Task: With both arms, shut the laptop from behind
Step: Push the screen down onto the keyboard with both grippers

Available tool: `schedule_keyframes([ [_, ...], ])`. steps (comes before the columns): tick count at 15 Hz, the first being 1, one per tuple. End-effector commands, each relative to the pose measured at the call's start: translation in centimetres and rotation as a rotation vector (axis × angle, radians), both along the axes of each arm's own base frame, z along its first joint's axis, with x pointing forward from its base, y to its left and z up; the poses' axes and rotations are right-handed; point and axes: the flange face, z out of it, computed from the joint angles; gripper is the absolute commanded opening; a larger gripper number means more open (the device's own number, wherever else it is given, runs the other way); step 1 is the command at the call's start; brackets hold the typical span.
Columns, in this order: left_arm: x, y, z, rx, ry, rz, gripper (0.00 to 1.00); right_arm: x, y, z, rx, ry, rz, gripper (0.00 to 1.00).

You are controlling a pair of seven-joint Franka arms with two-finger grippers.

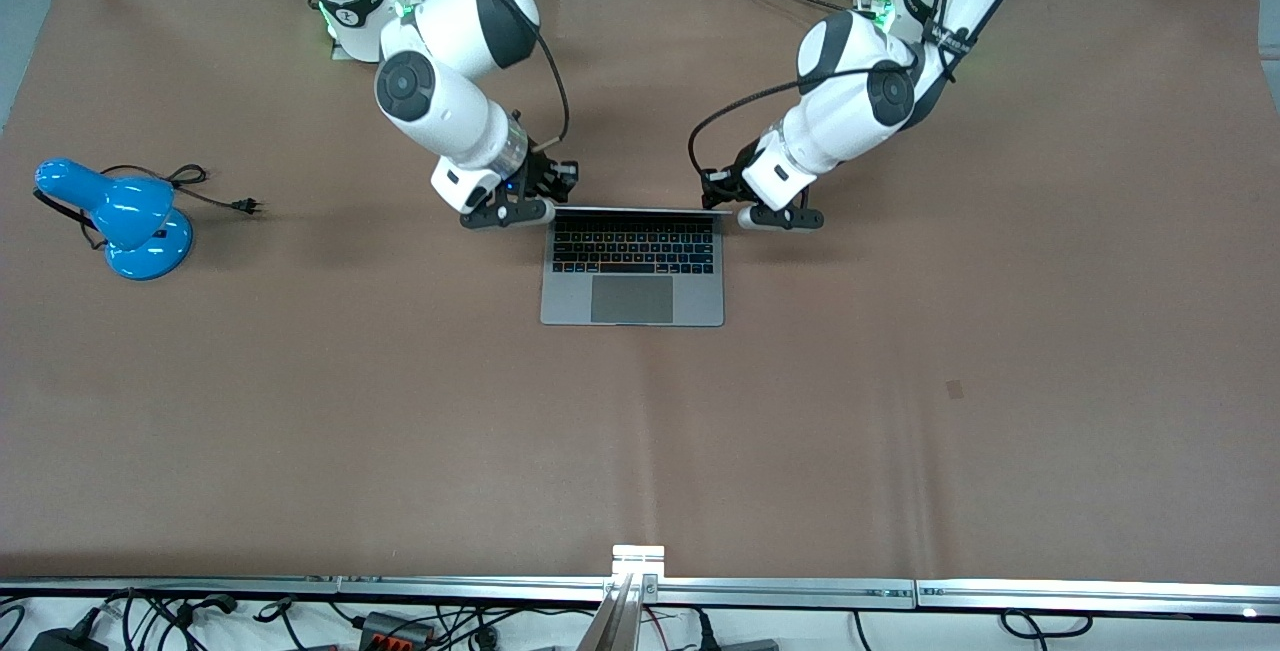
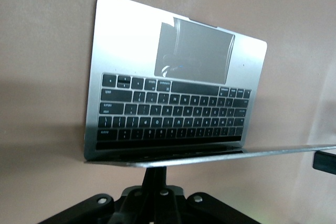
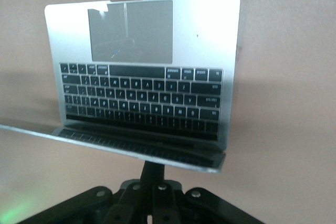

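Grippers flank the lid: my left gripper [image 1: 752, 193] sits at the corner of the laptop [image 1: 633, 269] toward the left arm's end of the table, my right gripper [image 1: 525, 193] at the corner toward the right arm's end, both on the robots' side of the upright screen. Both are shut on nothing, and whether either touches the lid is unclear. The laptop lies open near the middle of the brown table [image 1: 900, 411], its lid standing roughly vertical and seen edge-on as a thin bright line along the hinge side, keyboard and trackpad facing the front camera. That top edge runs lengthwise from one arm's end toward the other, and each wrist view looks over it down onto the keys. I judge the closing not yet begun; both arms seem about equally near, so an even push toward the front camera should fold it. A blue desk lamp [image 1: 125, 221] sits well apart.
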Motion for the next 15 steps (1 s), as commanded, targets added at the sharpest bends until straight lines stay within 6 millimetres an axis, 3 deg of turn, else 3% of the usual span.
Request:
schedule_keyframes([
  [1, 2.5, 0.3, -1.7, -0.003, 0.003, -0.003, 0.00, 3.7, 0.4, -0.9, -0.007, -0.024, -0.014, 0.00],
  [4, 4.0, 0.8, -4.2, -0.002, 0.020, 0.007, 0.00, 5.4, 1.0, -1.1, -0.002, -0.039, -0.021, 0.00],
  [9, 4.6, -1.9, -8.7, 0.104, 0.031, -0.013, 0.00, 8.5, 2.3, -6.1, -0.033, -0.026, -0.028, 0.00],
  [15, 5.7, -3.0, -11.9, 0.142, 0.031, -0.018, 0.00, 9.4, 2.9, -10.5, -0.062, 0.000, -0.022, 0.00],
])
